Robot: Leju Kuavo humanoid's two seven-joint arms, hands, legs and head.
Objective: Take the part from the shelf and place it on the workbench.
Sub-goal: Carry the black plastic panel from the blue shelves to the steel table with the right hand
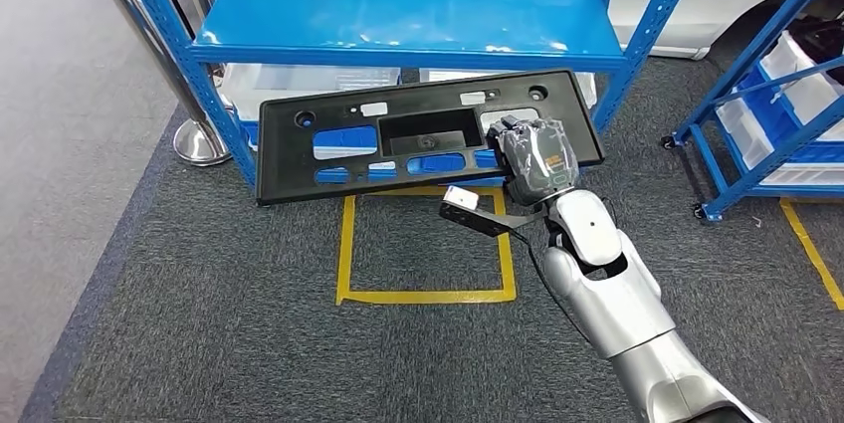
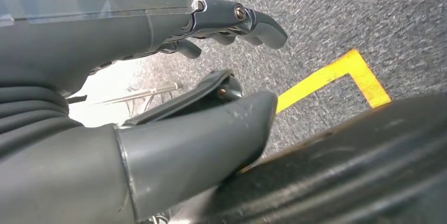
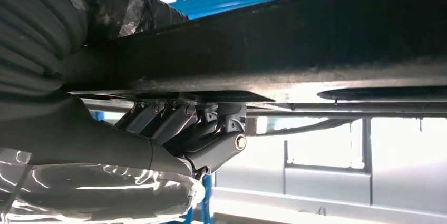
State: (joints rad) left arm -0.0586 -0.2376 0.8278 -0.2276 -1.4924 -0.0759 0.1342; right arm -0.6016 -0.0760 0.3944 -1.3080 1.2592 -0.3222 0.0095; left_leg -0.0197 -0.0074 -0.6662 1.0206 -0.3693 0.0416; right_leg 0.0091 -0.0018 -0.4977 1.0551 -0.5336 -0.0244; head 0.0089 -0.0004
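The part (image 1: 418,105) is a long black plastic panel with several cut-outs. It hangs tilted in front of the blue shelf (image 1: 408,10), its left end lower. My right hand (image 1: 537,156) grips it near its right end. In the right wrist view the panel's dark edge (image 3: 295,55) runs across, and the hand's fingers (image 3: 211,134) curl under it. In the left wrist view my left hand (image 2: 158,29) hangs above the carpet, thumb and fingers apart, holding nothing.
A yellow tape square (image 1: 428,294) marks the grey carpet below the panel. White bins (image 1: 299,80) sit under the shelf board. A steel post base (image 1: 199,144) stands at the shelf's left. A second blue rack with white bins (image 1: 786,95) is at the right.
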